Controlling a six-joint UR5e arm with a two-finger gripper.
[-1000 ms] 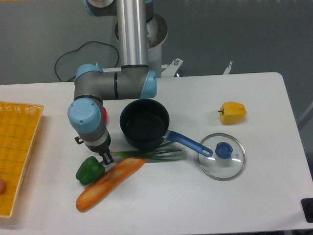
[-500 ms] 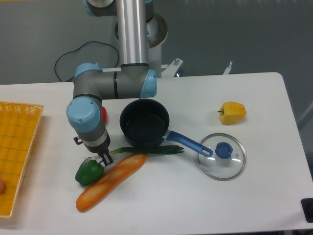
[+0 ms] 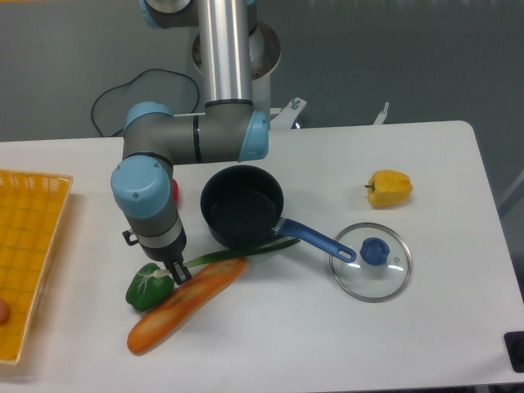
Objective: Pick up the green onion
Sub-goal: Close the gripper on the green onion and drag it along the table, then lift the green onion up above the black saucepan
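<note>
Over the last second the green onion (image 3: 246, 250) has tilted: its leafy right end now rides up against the pan (image 3: 242, 206) rim while the root end sits pinched in the gripper (image 3: 178, 271), whose fingers look clenched on the stalk. Judging by that, the lift has begun. The baguette (image 3: 185, 303) and green pepper (image 3: 150, 286) lie just beside the grasp. The white table (image 3: 442, 327) also holds a glass lid (image 3: 370, 261), a yellow pepper (image 3: 389, 188) and a yellow basket (image 3: 29, 246); a grey wall stands behind.
</note>
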